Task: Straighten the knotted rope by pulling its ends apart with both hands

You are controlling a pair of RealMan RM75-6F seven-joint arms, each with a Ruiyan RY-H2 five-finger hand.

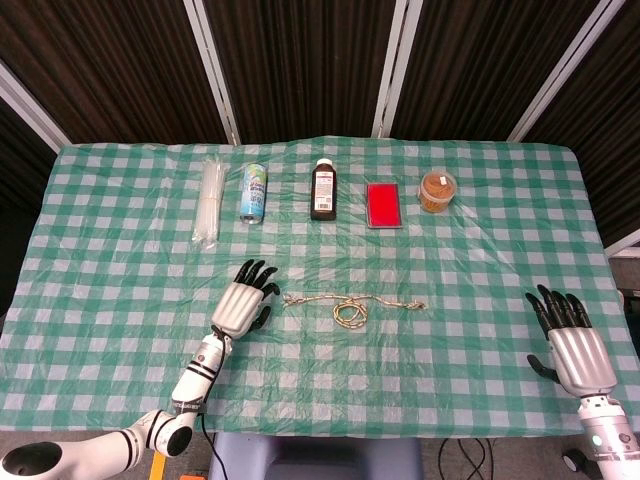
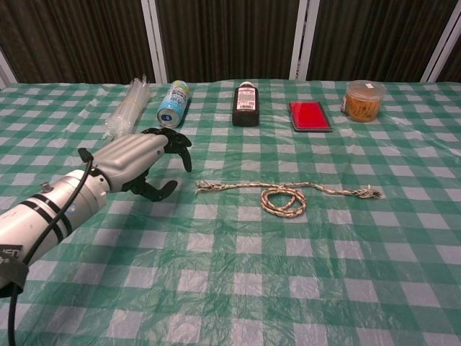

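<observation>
Rope on cloth, both hands empty.
Knotted rope (image 1: 352, 304) lies mid-table on the green checked cloth (image 1: 120, 260), 1 loop near its middle, ends pointing left and right. Left hand (image 1: 244, 299) hovers just beside the rope's left end, fingers spread, not touching. Right hand (image 1: 568, 334) sits well apart at the table's right edge, fingers spread. Behind: straws (image 1: 208, 200), can (image 1: 254, 192), bottle (image 1: 324, 189), red pad (image 1: 384, 205), tub (image 1: 437, 191).

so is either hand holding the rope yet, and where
No. The left hand is open just short of the rope end; the right hand is open, far off.
</observation>
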